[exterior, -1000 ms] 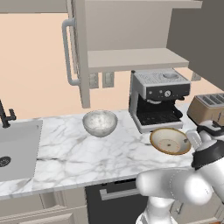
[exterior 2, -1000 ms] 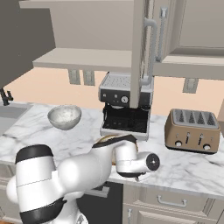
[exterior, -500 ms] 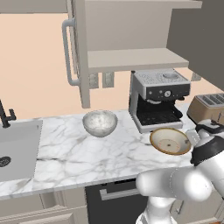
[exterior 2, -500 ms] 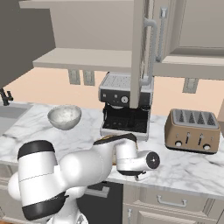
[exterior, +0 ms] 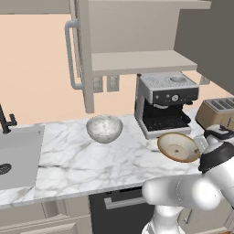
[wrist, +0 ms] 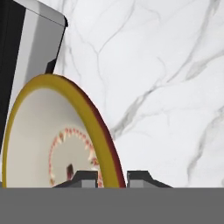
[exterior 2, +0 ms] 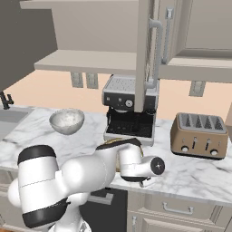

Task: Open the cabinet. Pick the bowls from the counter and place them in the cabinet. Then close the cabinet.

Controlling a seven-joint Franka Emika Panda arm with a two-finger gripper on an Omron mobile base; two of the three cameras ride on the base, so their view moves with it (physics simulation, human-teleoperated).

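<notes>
The cabinet (exterior: 137, 61) stands open above the counter (exterior: 68, 160), one door (exterior: 84, 55) swung out with its silver handle towards me. A tan bowl (exterior: 178, 147) with a brown rim rests on the counter in front of the coffee machine. In the hand view my gripper (wrist: 111, 178) is shut on the tan bowl (wrist: 52, 144), one fingertip inside its rim and one outside. A grey-white marbled bowl (exterior: 104, 128) sits further left on the counter, apart from the arm, and shows as well in the right base view (exterior 2: 66, 120).
A steel coffee machine (exterior: 164, 103) stands under the open cabinet, right behind the tan bowl. A bronze toaster (exterior 2: 198, 135) is to its right. A sink (exterior: 18, 155) with a dark faucet (exterior: 4, 121) takes the counter's left end. Bare marble lies between the bowls.
The jaws have closed from wide open onto the tan bowl's rim. The arm has shifted slightly and the tan bowl has tipped a little; the marbled bowl and cabinet door stay where they were.
</notes>
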